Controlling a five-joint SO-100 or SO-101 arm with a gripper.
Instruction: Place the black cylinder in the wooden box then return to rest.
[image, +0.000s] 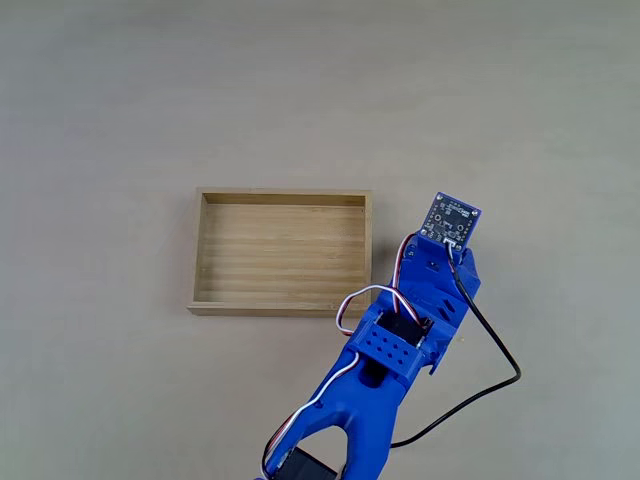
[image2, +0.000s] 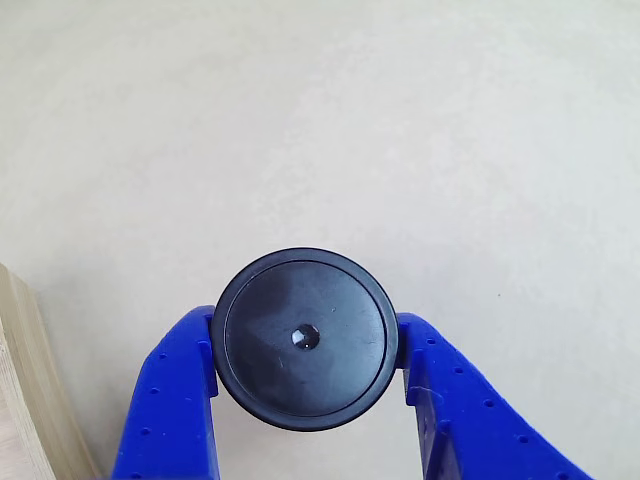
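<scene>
In the other view, the black cylinder (image2: 305, 338) shows its round flat top with a small centre dimple. My gripper (image2: 305, 328) is shut on it, one blue finger (image2: 175, 400) touching its left side and the other touching its right. Pale table surface lies under the cylinder; whether it rests there or hangs just above, I cannot tell. A corner of the wooden box (image2: 20, 400) shows at the lower left edge. In the fixed view the wooden box (image: 285, 250) lies with nothing in it, and my blue arm (image: 400, 340) reaches up just right of it, its wrist covering the cylinder.
A small circuit board (image: 453, 218) sits at the tip of the arm. A black cable (image: 495, 385) loops off to the right of the arm. Plain beige tabletop (image: 300, 90) surrounds the box.
</scene>
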